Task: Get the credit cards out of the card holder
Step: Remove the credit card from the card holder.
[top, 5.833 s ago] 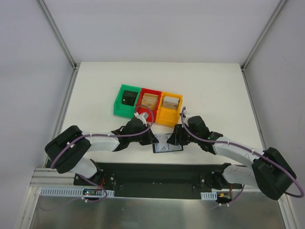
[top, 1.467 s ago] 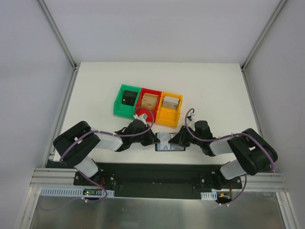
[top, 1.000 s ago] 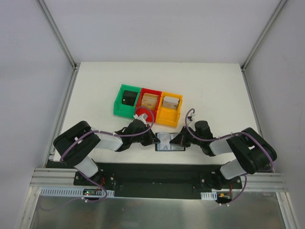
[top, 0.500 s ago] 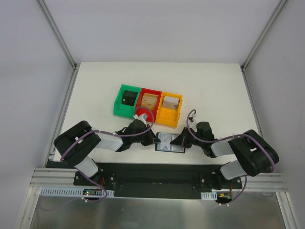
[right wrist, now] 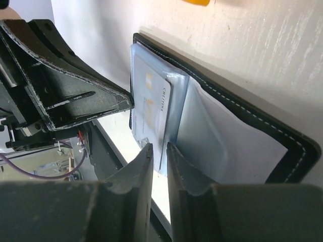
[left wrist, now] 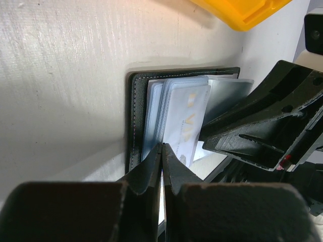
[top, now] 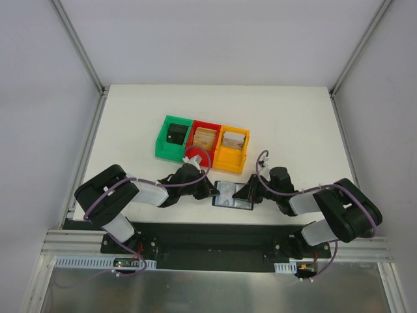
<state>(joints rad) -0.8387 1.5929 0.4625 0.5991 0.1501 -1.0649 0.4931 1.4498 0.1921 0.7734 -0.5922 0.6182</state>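
Observation:
The black card holder (top: 229, 195) lies open on the table between my two grippers. Pale blue credit cards (left wrist: 177, 118) sit in its clear sleeves, inside the stitched black cover (left wrist: 135, 108). My left gripper (left wrist: 162, 146) is shut, its tips resting at the near edge of the card stack. It reaches in from the holder's left side (top: 208, 191). My right gripper (right wrist: 159, 146) stands open by a narrow slit, and the edge of the cards (right wrist: 151, 106) runs down towards that gap. A clear sleeve (right wrist: 227, 146) lies flat on the cover (right wrist: 252, 112).
Behind the holder stand three small bins in a row: green (top: 173, 137), red (top: 204, 139) and yellow (top: 232, 145), each with something inside. The red bin's front shows through the cable loop by the left wrist. A black rail (top: 208, 238) runs along the table's near edge.
My right gripper has edged left over the holder and its jaws have narrowed. The left gripper and the holder have stayed put.

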